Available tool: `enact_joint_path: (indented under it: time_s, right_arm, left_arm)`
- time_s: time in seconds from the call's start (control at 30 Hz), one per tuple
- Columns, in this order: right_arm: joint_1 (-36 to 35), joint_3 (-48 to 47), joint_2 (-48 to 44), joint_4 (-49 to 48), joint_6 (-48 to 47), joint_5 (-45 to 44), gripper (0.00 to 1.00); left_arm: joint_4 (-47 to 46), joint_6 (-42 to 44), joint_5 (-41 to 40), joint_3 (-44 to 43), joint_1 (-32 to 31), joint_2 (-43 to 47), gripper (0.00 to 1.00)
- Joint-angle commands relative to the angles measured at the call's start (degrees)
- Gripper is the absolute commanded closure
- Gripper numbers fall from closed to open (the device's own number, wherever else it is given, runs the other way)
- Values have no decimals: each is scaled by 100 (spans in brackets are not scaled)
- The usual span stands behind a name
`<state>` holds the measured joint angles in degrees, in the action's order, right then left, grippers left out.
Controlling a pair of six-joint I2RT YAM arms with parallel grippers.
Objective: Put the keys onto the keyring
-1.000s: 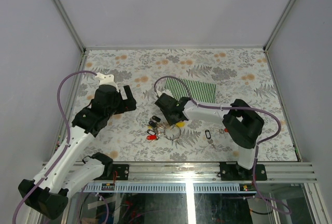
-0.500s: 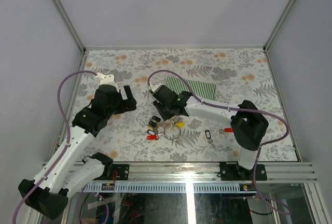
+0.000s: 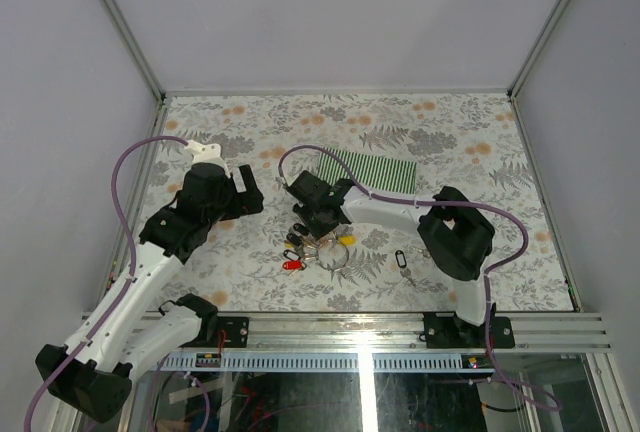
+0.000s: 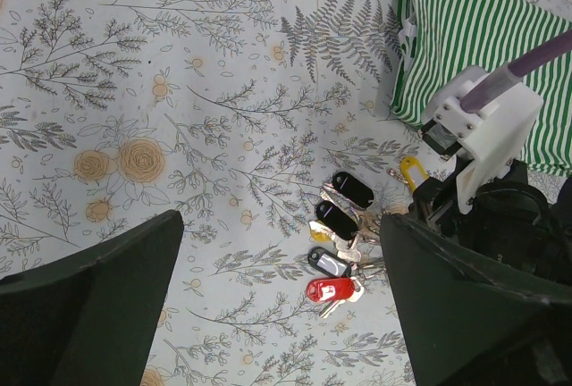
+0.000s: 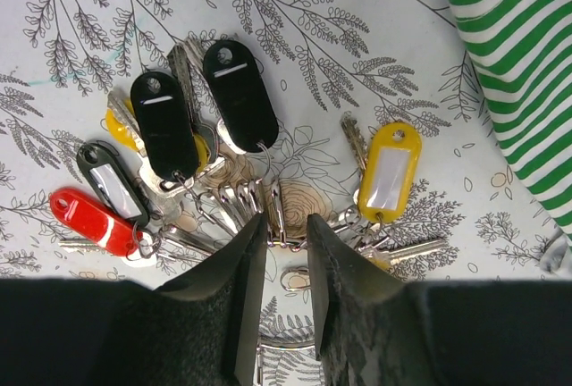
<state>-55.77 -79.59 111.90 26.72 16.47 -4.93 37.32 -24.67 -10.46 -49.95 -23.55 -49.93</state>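
Observation:
The keyring [image 3: 335, 255] lies on the floral table with its bunch of black-, red- and yellow-tagged keys [image 5: 239, 91]. My right gripper [image 5: 286, 234] hangs low over it, jaws a narrow gap apart. The thin ring wire [image 5: 288, 245] crosses between the tips, and I cannot tell whether they touch it. A loose black-tagged key [image 3: 402, 260] lies to the right of the bunch. The loose red-tagged key is hidden under my right arm. My left gripper [image 4: 281, 221] is wide open and empty, well above the table to the left of the bunch [image 4: 332, 289].
A green-and-white striped cloth [image 3: 375, 172] lies just behind the bunch, also in the right wrist view [image 5: 518, 37] and the left wrist view [image 4: 483, 46]. The right arm's purple cable [image 3: 300, 157] loops over it. Frame rails border the table.
My right gripper has moved left and settled over the ring. Its elbow has swung left and now covers the loose red-tagged key. The left arm has not moved.

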Motion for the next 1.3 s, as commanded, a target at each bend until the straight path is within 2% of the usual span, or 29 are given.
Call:
enact_joint_path:
  time_s: [0.0, 0.67, 0.93, 1.27]
  right_arm:
    - [13, -260, 169, 50, -47, 67, 69]
    - [7, -215, 395, -34, -21, 66, 70]
    - [13, -158, 393, -124, -30, 53, 75]
    - [13, -130, 525, -176, -21, 51, 77]
  left_arm:
    - [-233, 107, 59, 44, 35, -17, 6]
    - [-243, 111, 84, 45, 36, -17, 6]
    - [-243, 116, 87, 45, 35, -13, 6]
    - [-247, 115, 77, 56, 38, -16, 6]
